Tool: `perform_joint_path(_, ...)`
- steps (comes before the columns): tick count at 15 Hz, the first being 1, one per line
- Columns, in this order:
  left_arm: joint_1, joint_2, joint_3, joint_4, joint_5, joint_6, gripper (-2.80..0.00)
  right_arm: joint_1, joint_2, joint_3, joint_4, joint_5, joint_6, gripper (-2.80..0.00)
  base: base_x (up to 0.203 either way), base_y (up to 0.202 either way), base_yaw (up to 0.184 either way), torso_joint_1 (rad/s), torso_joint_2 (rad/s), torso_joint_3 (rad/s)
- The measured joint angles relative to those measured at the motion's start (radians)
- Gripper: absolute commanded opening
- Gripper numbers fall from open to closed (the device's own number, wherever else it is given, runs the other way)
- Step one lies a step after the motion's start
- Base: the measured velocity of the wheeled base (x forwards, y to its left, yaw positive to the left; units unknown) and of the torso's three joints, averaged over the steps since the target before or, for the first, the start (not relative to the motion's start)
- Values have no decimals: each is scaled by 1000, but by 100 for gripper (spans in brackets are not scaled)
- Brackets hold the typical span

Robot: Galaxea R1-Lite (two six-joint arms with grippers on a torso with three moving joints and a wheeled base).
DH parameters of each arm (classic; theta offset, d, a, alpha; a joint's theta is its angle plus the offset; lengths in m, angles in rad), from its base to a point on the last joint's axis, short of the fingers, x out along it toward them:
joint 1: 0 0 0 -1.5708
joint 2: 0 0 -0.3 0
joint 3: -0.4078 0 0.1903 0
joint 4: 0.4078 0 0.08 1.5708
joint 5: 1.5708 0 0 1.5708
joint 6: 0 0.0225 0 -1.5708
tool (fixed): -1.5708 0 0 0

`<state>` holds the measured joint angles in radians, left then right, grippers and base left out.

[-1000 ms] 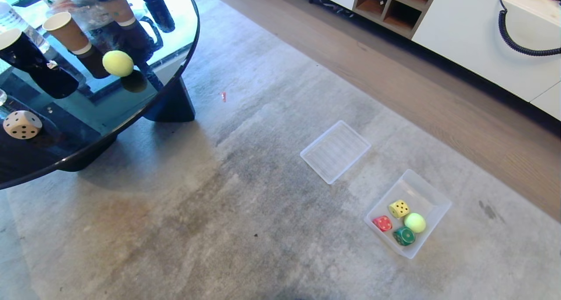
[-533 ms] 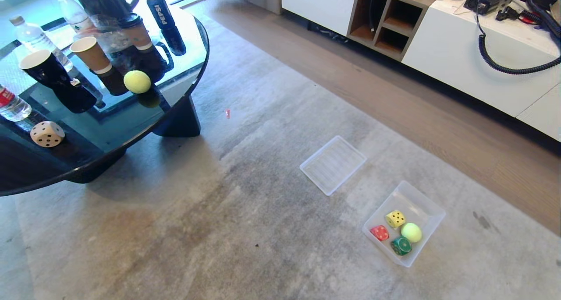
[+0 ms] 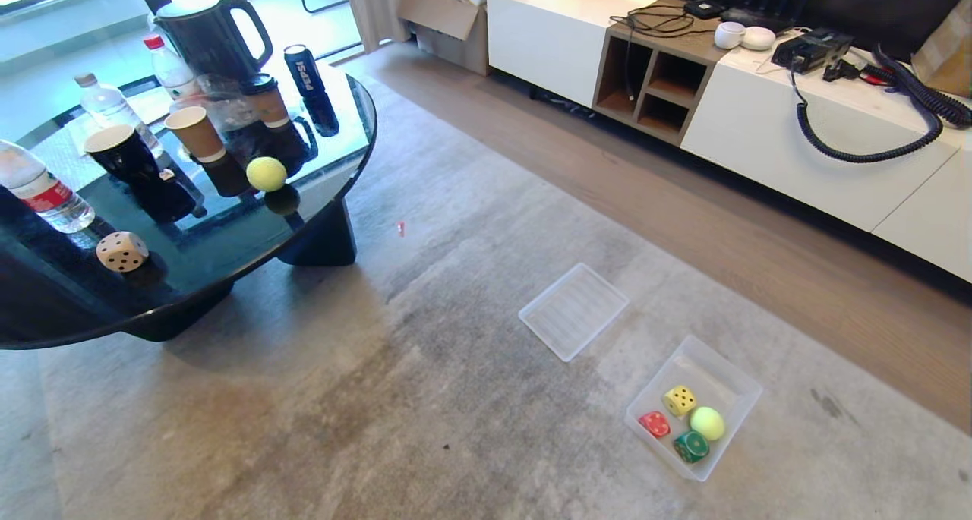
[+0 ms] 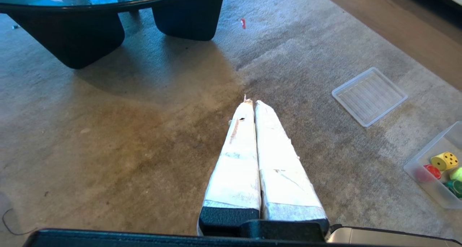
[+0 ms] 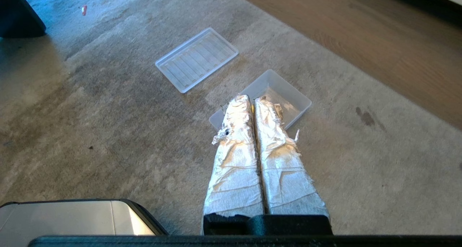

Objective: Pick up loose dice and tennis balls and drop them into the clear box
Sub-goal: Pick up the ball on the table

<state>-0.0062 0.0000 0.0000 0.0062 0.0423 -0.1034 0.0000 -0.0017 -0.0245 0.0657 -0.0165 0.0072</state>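
Floor: grey worn carpet (image 3: pixel 425 398) underfoot, with darker and brownish patches; a wood-plank strip runs beyond it along a white cabinet (image 3: pixel 797 133).
Cabinet: low and white, with open wooden cubbies; cables and a black coiled cord (image 3: pixel 866 152) lie on top.
Desk: round dark glass desk (image 3: pixel 228 254) on chunky black legs, at the left of the head view.
On the desk: kettle (image 3: pixel 209 38), water bottles, paper cups, a dark can; among them a cream die (image 3: pixel 121 251) near the front rim and a tennis ball (image 3: pixel 266 174) further back, well apart.
Clear box: the clear box (image 3: pixel 729 372) sits on the carpet at lower right, upright. Inside: yellow die (image 3: pixel 680 400), red die (image 3: pixel 654 423), green die (image 3: pixel 691 446) and a second tennis ball (image 3: pixel 707 423), clustered at one end.
Tray: flat ribbed clear tray (image 3: pixel 573 310) on the carpet, near the box, not touching.
Left gripper (image 4: pixel 251 104): hangs over bare carpet, taped fingers pressed together, nothing between them.
Right gripper (image 5: pixel 252 102): taped fingers closed tight and empty, above the carpet with the box beyond its tips.
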Motion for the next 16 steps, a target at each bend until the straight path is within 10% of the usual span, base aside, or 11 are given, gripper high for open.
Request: perform_joint_path(16, 0, 0, 0, 1, -1, 16, -280, 0, 0, 0, 0, 0, 2, -280, 0, 0, 0, 1, 3, 177)
